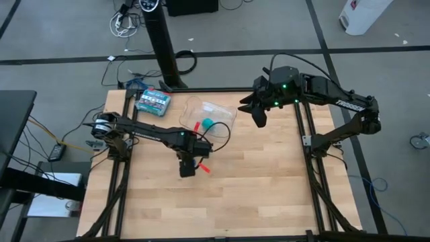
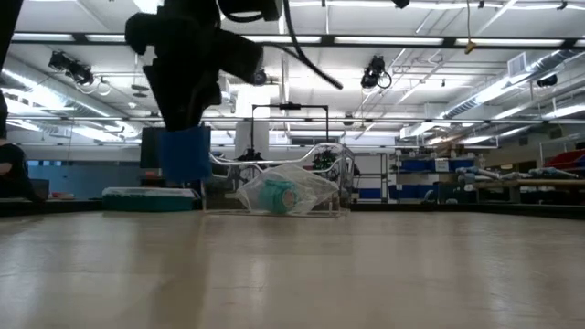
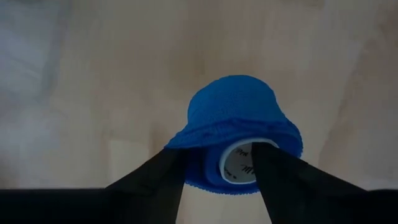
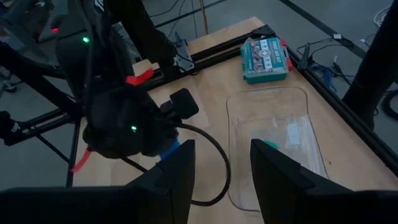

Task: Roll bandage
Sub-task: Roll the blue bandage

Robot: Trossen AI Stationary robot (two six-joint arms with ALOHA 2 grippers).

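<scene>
Left gripper [image 3: 217, 171] hung over the middle of the wooden table [image 1: 269, 181], pointing down, and its two dark fingers [image 3: 158, 180] stood spread on either side of the bandage [image 3: 239, 134]. That bandage was a small bright blue roll with a white core showing between the fingers. From the wrist view one finger seemed to lie against the core's rim, though whether it truly touched could not be told. From the low view the blue roll [image 2: 186, 153] showed just below the gripper body, with its bottom edge clearly above the table surface.

Beyond this gripper, toward the table's far edge, lay a clear plastic tray [image 1: 225, 107] with a small teal-green roll [image 1: 209, 124] in it, and beside the tray sat a green-and-white printed box [image 1: 152, 101].

Right gripper [image 4: 221, 165] waited well apart, raised above the far right part of the table, its fingers parted and holding nothing.
</scene>
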